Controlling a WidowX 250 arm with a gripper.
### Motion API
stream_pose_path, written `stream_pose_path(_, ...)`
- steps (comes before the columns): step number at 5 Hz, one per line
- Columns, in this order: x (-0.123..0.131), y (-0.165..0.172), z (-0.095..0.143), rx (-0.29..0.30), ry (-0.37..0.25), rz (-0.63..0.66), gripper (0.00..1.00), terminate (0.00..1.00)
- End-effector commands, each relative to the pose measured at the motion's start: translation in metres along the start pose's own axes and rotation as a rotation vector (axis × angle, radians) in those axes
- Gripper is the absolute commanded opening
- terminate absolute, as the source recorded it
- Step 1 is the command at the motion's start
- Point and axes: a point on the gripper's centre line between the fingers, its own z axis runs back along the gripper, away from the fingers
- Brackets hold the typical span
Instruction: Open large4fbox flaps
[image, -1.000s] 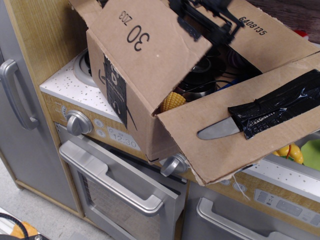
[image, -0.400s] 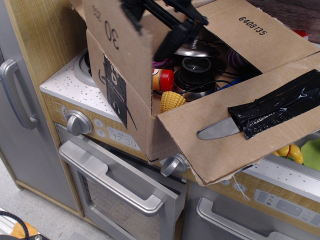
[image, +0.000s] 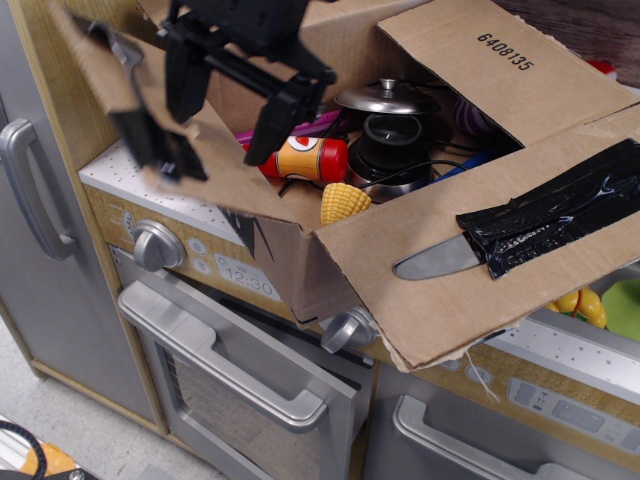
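Note:
The large4fbox (image: 300, 270) is a brown cardboard box standing on a toy stove top. My black gripper (image: 222, 130) is open above the box's left edge, with its fingers (image: 275, 120) spread over the left flap (image: 215, 185). That flap is folded outward to the left and is motion-blurred, with dark patches. The flap printed "6408135" (image: 500, 60) lies open at the back right. The front right flap (image: 440, 290) lies open and bears black tape (image: 560, 215) and a grey knife shape (image: 437, 260). A fourth flap (image: 345, 30) stands at the back.
Inside the box are a red-and-orange bottle (image: 300, 158), a yellow corn cob (image: 345, 203) and a metal pot with lid (image: 385, 100). Below are oven knobs (image: 155, 245), an oven door handle (image: 230, 375) and a grey fridge handle (image: 25, 185). Yellow and green toys (image: 600, 300) lie at the right.
The "30 203" flap has swung from upright over the box outward and down to the left. My gripper moved left with it, uncovering the bottle and pot.

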Motion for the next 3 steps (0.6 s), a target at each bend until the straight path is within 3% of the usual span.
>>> stream_pose_path(1,-0.001,0.005,-0.014,-0.132,-0.161,0.068,1.0,0.0)
stream_pose_path(2,0.001,0.003,-0.025,-0.185,-0.205,0.082,1.0,0.0)
stream_pose_path(3,0.007,-0.003,-0.021,-0.187,-0.219,0.091,1.0,1.0)
